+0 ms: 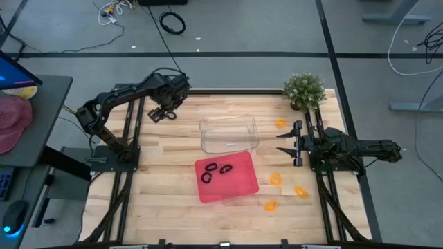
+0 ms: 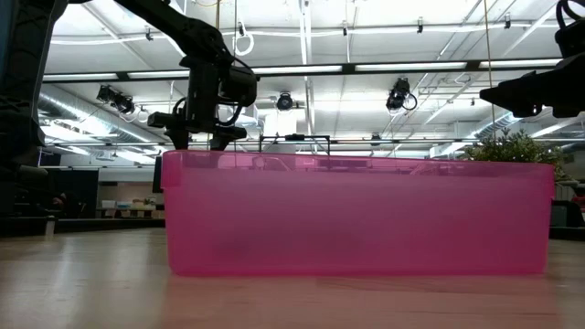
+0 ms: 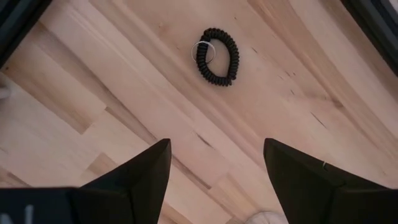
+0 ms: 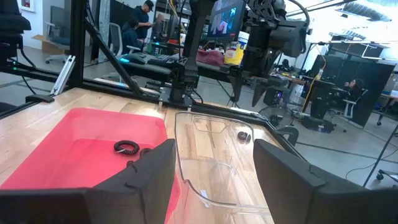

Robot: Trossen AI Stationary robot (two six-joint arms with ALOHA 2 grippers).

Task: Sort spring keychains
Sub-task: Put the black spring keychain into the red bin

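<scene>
One black spring keychain [image 3: 217, 56] with a small metal ring lies flat on the wood near the table's far-left part. My left gripper [image 3: 214, 168] hovers above it, open and pointing down; it also shows in the high view [image 1: 163, 112] and the low view [image 2: 201, 137]. Three black keychains [image 1: 216, 171] lie in the red tray [image 1: 243, 185]; all three show at least partly in the right wrist view. Orange keychains lie on the wood at the right: one [image 1: 279, 124] near the plant, three [image 1: 276, 179] [image 1: 300, 191] [image 1: 270, 205] right of the red tray. My right gripper [image 1: 286, 141] waits open at the table's right.
A clear plastic tray [image 1: 228, 133] stands just beyond the red tray, between the two arms. A small potted plant [image 1: 304, 90] sits at the far-right corner. In the low view the red tray's wall [image 2: 356, 215] hides the table behind it.
</scene>
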